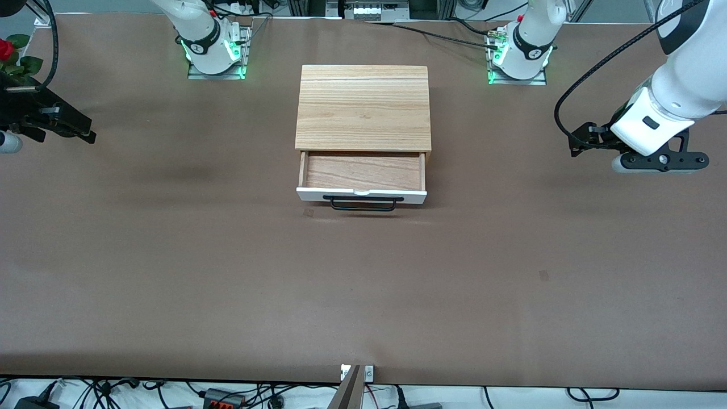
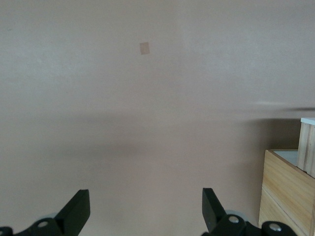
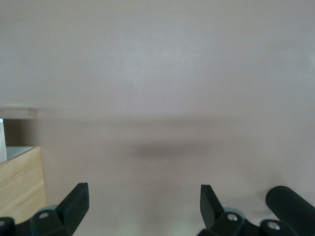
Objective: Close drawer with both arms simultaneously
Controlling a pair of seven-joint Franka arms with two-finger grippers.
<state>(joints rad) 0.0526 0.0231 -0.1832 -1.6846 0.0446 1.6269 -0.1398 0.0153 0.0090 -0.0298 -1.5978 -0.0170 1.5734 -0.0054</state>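
The drawer [image 1: 362,173] is pulled out of the light-oak cabinet [image 1: 363,108], its white front panel and black bar handle [image 1: 363,203] facing the front camera. It is empty. My left gripper [image 1: 661,161] hangs open above bare table toward the left arm's end, apart from the drawer. In the left wrist view it [image 2: 145,194] is open and empty, with the cabinet's side [image 2: 283,191] and the drawer's side [image 2: 307,145] at the edge. My right gripper [image 1: 68,126] hangs open above the table toward the right arm's end. In the right wrist view it [image 3: 144,189] is open and empty beside the cabinet [image 3: 19,187].
The brown table [image 1: 363,295] spreads wide around the cabinet. A red rose [image 1: 5,50] shows at the right arm's end of the table. A dark cylinder [image 3: 293,206] sits at the edge of the right wrist view. Small tape patches [image 1: 544,275] mark the table.
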